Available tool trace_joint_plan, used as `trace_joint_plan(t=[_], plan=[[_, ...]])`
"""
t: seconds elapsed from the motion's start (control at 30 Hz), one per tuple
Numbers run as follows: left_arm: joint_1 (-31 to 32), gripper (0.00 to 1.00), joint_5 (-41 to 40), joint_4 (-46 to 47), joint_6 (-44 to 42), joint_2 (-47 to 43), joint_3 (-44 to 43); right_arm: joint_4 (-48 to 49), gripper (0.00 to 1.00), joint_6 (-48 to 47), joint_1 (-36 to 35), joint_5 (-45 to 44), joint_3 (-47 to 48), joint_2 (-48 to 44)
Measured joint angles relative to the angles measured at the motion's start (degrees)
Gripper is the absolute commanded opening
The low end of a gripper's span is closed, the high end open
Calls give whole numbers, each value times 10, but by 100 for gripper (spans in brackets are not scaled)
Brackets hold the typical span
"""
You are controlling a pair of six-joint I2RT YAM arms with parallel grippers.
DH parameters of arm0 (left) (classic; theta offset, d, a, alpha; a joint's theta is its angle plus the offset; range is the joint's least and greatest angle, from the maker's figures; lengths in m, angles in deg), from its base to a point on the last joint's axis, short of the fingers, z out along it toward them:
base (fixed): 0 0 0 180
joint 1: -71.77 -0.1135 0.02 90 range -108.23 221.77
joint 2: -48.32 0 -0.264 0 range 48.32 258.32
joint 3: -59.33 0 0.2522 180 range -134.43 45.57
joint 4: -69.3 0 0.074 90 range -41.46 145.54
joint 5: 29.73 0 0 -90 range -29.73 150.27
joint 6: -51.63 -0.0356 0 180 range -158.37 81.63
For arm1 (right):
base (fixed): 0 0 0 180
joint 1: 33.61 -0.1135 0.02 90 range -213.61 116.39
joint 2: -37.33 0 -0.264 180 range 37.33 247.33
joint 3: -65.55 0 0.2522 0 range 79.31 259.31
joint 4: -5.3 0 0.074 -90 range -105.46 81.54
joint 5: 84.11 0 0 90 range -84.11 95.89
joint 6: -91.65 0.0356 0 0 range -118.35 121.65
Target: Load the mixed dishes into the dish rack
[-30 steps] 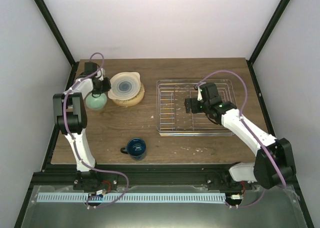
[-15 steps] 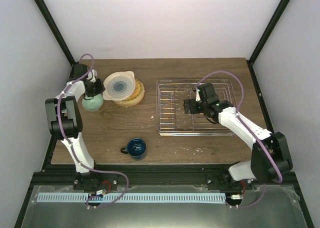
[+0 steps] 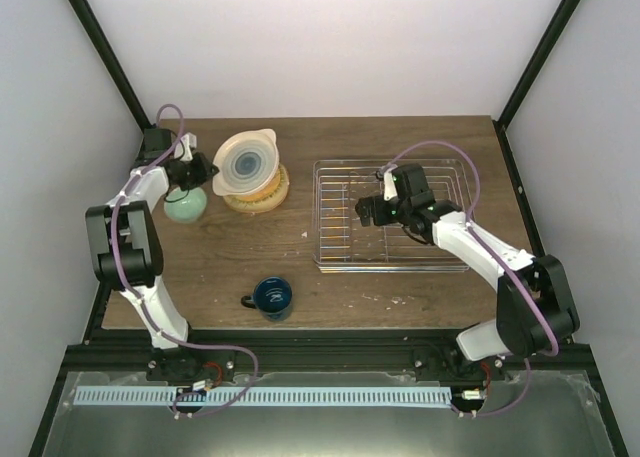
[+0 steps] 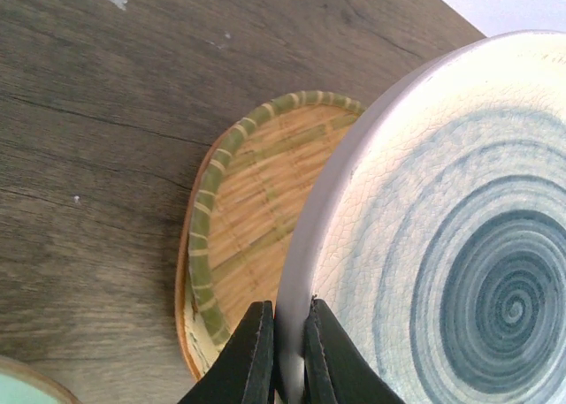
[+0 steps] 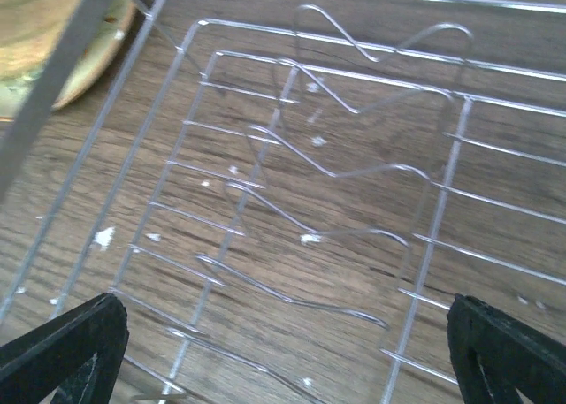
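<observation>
Wooden table (image 3: 400,137) beneath, my left gripper (image 4: 287,311) is clamping the cream plate (image 4: 442,245) by its rim for lifting; my right gripper (image 5: 283,342) is gaping over the dish rack (image 3: 400,267).

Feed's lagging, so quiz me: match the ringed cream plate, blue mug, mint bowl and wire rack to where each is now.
1. round cream plate with teal rings
2. dark blue mug
3. small pale mint bowl
4. silver wire dish rack

A. below the open right end effector
B. alone near the table's front edge
C. rim pinched by the left end effector
D. beside the stacked plates

Pairs: 1-C, 2-B, 3-D, 4-A
</observation>
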Motion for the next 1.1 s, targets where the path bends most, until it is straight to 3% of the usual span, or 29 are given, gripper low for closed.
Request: trace_joint_plan(t=[0.3, 0.43, 0.8, 1.1], plan=[[49, 0, -9, 3, 0, -75, 26, 56, 100, -10, 0, 94, 4, 2], [92, 0, -24, 4, 0, -102, 26, 61, 100, -10, 0, 87, 7, 1], [209, 0, -119, -16, -9, -116, -30, -20, 100, 60, 15, -106, 12, -13], [299, 0, -182, -21, -17, -71, -92, -45, 100, 108, 122, -196, -3, -78]])
